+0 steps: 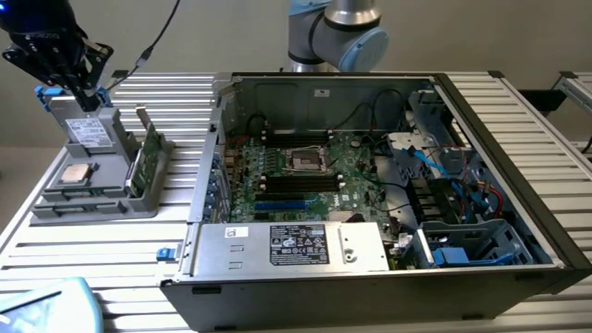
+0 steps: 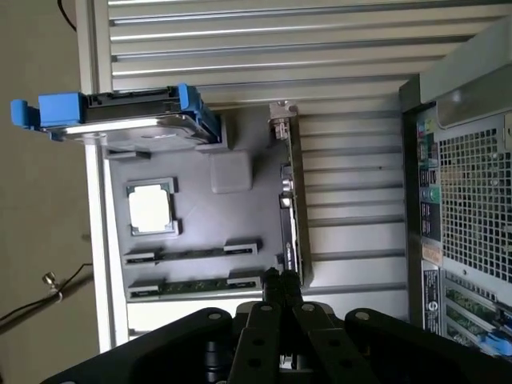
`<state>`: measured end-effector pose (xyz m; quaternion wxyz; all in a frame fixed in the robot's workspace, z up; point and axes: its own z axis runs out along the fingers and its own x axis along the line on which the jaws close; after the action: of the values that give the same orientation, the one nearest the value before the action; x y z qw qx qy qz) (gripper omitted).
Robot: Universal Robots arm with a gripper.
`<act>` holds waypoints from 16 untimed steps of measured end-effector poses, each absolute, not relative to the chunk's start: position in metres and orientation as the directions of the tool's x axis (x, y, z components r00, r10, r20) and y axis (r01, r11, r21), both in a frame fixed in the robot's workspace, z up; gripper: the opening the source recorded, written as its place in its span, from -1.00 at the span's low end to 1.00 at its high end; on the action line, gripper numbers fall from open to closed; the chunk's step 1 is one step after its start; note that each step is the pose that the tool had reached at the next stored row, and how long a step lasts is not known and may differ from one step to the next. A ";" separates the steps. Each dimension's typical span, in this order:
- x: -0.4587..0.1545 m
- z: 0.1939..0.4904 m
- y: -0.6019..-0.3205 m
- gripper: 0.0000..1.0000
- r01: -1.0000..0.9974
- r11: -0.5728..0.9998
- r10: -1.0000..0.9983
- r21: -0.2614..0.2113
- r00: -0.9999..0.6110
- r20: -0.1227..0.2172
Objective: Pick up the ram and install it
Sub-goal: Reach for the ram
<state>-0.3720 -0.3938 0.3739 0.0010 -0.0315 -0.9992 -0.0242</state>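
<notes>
One gripper, shut tight with nothing in it, hangs above the far end of the grey tray, over the silver drive and touching nothing. In the wrist view its fingertips are pressed together, and they line up near one end of the ram.

The ram stands on edge in the tray's two parallel slots, at the near end. The processor chip lies flat beside it, apart from it.

I judge this to be the approach for the pick. To do it well, I want the jaws open before I go down. I want them square across the board's two flat faces, near mid-length, not at an end. The stick is thin and sits in a slot, so I expect a tilted grip to bind it. A straight descent and a straight vertical lift look safest.

The black memory slots sit deep inside the case, well apart from the tray across the slatted desk.
</notes>
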 end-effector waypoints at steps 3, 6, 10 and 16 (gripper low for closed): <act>-0.378 0.374 -0.394 -0.79 0.057 0.997 0.057 0.048 -0.998 0.005; -0.383 0.374 -0.394 -0.79 0.051 0.998 0.050 0.048 -0.999 0.008; -0.389 0.373 -0.394 -0.79 0.043 0.998 0.042 0.046 -0.999 0.017; -0.393 0.373 -0.395 -0.79 0.030 0.999 0.029 0.038 -0.999 0.033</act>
<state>-0.3934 -0.3954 0.3727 0.0160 -0.0147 -0.9996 -0.0194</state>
